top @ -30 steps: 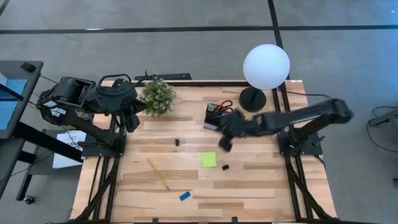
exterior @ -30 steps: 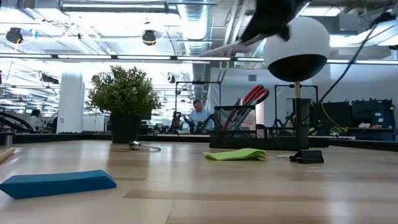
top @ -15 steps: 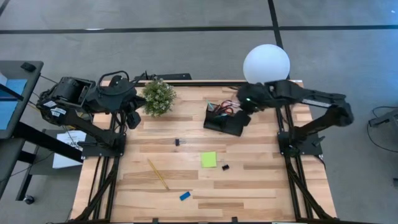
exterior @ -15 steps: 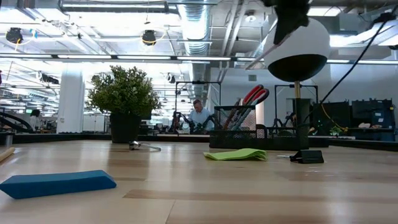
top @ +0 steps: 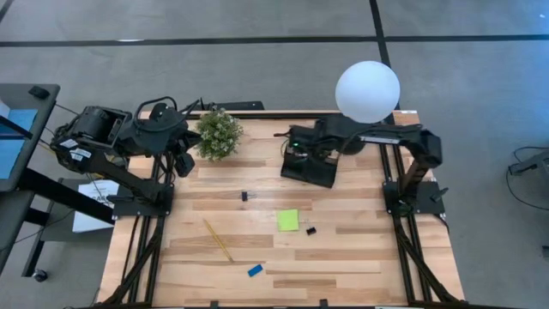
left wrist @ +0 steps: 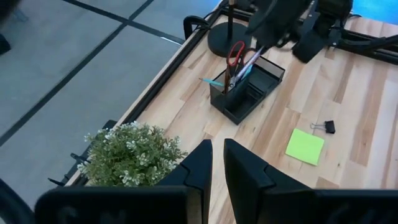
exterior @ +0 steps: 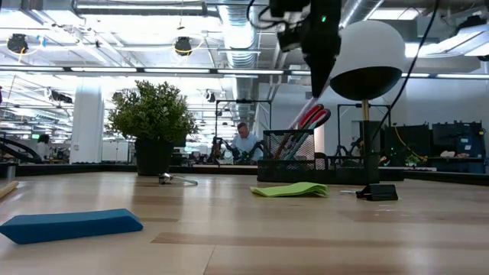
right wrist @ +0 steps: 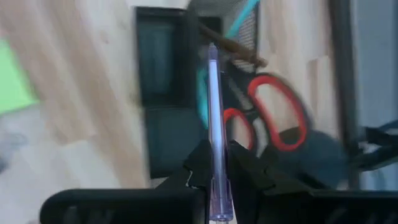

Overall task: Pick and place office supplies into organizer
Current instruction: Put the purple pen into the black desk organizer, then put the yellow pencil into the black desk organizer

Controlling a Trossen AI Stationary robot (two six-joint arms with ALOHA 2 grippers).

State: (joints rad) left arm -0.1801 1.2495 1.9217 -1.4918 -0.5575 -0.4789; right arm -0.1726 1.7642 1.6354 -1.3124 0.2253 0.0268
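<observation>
Right gripper (right wrist: 214, 163): positioned above the organizer (top: 309, 165), at 1 o'clock from table centre in the high view; fingers pinching a pale pen (right wrist: 213, 118), pen pointing down toward the organizer's tall compartment.

Organizer: black mesh, standing beside the lamp base (left wrist: 229, 41). Already holding red scissors (right wrist: 273, 118), a teal pen (right wrist: 239, 20) and a brown pen (right wrist: 233, 51), all upright in the tall compartment.

Left gripper (left wrist: 216, 163): parked at 10 o'clock, beside the plant (top: 217, 133); fingers close together with a narrow gap, holding nothing.

Remaining on the table:
- sticky pad (top: 288, 221), near centre, at 6 o'clock from the organizer.
- clip (top: 310, 231), just beside the pad at its 4 o'clock.
- second clip (top: 244, 196), at 10 o'clock from the pad.
- pencil (top: 218, 240), at 8 o'clock from centre, lying diagonally.
- eraser (top: 255, 270), at 6 o'clock, near the front edge.
</observation>
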